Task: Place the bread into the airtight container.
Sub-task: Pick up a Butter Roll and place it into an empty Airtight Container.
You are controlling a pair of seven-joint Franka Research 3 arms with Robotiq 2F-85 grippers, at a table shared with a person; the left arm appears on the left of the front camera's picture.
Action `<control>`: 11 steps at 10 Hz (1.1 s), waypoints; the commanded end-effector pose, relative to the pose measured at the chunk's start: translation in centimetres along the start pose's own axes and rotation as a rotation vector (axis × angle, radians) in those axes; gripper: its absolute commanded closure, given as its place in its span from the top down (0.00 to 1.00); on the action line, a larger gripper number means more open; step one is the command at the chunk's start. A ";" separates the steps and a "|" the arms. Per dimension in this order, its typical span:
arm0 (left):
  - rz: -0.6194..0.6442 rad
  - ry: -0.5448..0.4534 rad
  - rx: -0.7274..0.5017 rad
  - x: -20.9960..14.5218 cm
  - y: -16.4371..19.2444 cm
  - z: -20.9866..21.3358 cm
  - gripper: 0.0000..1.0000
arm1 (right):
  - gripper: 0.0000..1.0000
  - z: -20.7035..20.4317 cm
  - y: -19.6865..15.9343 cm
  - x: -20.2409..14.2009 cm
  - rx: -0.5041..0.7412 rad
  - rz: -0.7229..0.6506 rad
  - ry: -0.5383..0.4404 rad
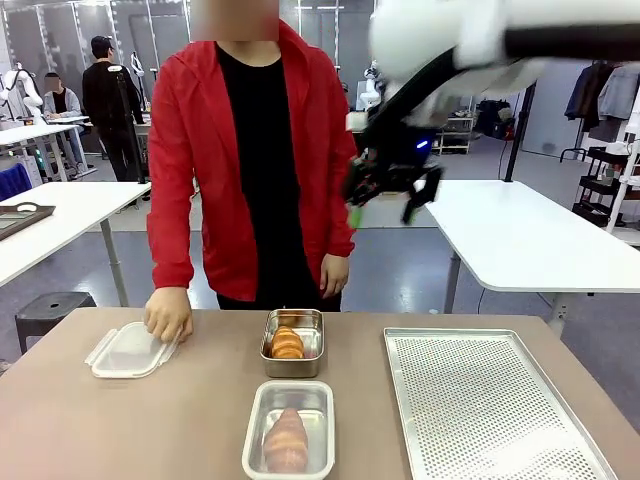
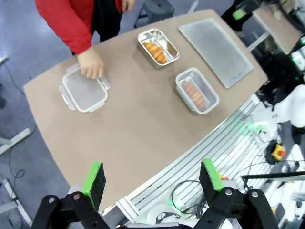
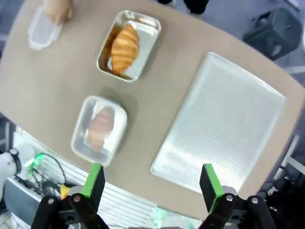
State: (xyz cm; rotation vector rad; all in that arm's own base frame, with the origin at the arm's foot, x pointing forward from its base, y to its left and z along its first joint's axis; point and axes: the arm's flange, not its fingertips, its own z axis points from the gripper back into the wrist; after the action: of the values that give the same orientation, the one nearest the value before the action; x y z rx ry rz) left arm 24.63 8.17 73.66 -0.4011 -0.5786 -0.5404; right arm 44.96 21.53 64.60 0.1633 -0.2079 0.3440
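The right gripper hangs high above the worktop, its arm blurred and cut off by the top edge in the front view; its green-padded fingers stand spread with nothing between them. The left gripper is likewise spread and empty, looking down from well above the near edge. Far below the right gripper, towards the person, an uncovered rectangular metal container holds a glossy, ridged croissant. Nearer the robot, a second container carries a clear lid that hazes the bread inside. A perforated metal tray, flat and matte, lies beside both. The person's hand rests on a loose translucent lid, partly covering it.
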 end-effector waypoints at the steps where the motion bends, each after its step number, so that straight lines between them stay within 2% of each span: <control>1: -0.017 -0.001 -0.009 0.0 -0.1 0.1 1.00 | 1.00 4.3 -3.4 -5.0 -0.018 0.095 -0.029; 2: -0.017 -0.001 -0.009 0.0 -0.1 0.1 1.00 | 1.00 8.1 -4.8 -8.7 -0.023 0.178 -0.069; 3: -0.017 -0.001 -0.009 0.0 -0.1 0.1 1.00 | 1.00 11.3 -6.8 -12.8 -0.102 0.172 -0.121; 5: -0.017 -0.001 -0.009 0.0 -0.1 0.1 1.00 | 1.00 14.1 -10.2 -18.9 -0.188 0.179 -0.210; 7: -0.017 -0.001 -0.009 0.0 -0.1 0.1 1.00 | 1.00 14.7 -13.6 -23.0 -0.138 0.186 -0.301; 8: -0.017 -0.001 -0.009 0.0 -0.1 0.1 1.00 | 1.00 14.2 -14.9 -24.0 -0.112 0.154 -0.332; 9: -0.017 -0.001 -0.009 0.0 -0.1 0.1 1.00 | 1.00 13.3 -16.0 -24.6 -0.066 0.134 -0.316; 11: -0.017 -0.001 -0.009 0.0 -0.1 0.1 1.00 | 1.00 11.7 -17.3 -24.5 -0.051 0.089 -0.253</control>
State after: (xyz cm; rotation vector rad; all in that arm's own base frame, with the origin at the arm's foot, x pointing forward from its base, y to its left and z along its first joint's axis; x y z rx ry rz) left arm 24.62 8.17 73.67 -0.4010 -0.5789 -0.5405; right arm 25.70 -4.75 68.71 0.1287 -0.4921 0.4089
